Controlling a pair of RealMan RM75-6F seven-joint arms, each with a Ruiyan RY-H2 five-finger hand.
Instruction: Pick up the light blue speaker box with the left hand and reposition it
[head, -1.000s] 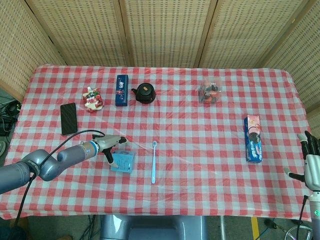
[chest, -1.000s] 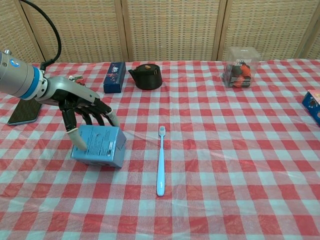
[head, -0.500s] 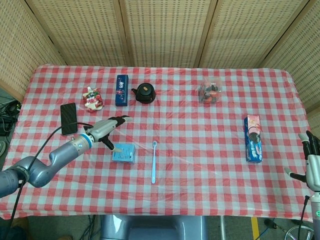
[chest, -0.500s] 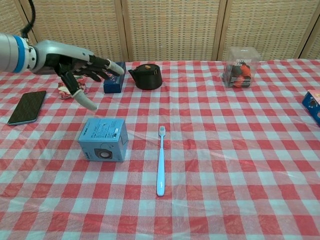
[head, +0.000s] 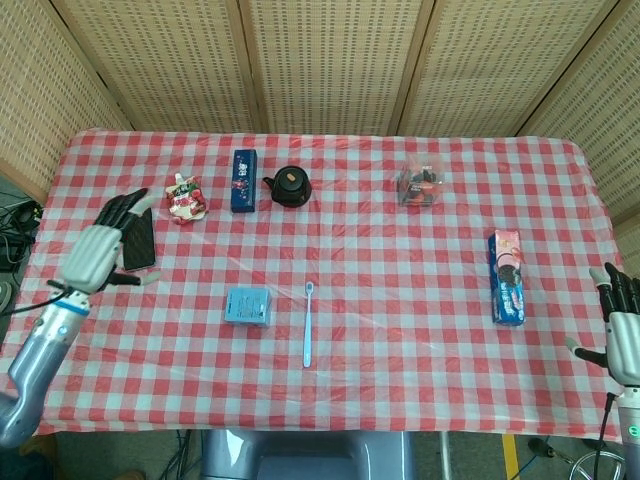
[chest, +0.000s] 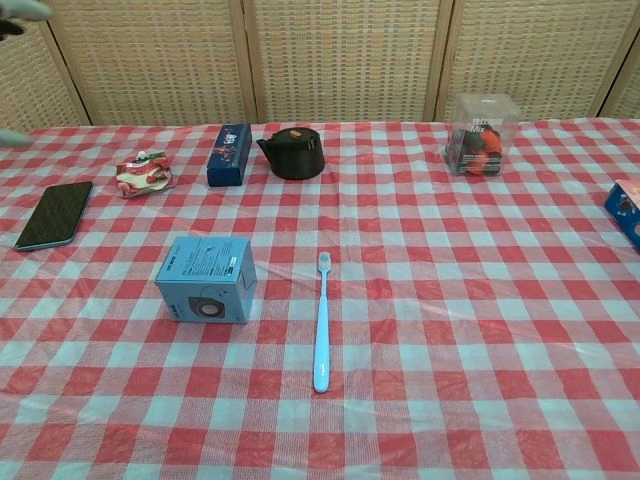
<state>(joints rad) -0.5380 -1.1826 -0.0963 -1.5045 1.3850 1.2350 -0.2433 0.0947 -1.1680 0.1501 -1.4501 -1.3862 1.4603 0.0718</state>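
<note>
While raised empty over the table's (head: 400, 280) left edge, left hand (head: 100, 248) fingers spread, well apart from upright light blue speaker box (chest: 206, 279).

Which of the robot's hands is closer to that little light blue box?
Left. The left hand hovers left of the light blue speaker box; the right hand sits at the far right edge.

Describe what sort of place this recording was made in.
Probably an indoor staged test setup, not a home. A table with a red-and-white checked cloth stands inside woven rattan screens. Unrelated items lie spaced apart: a light blue speaker box, a toothbrush, a black teapot.
</note>
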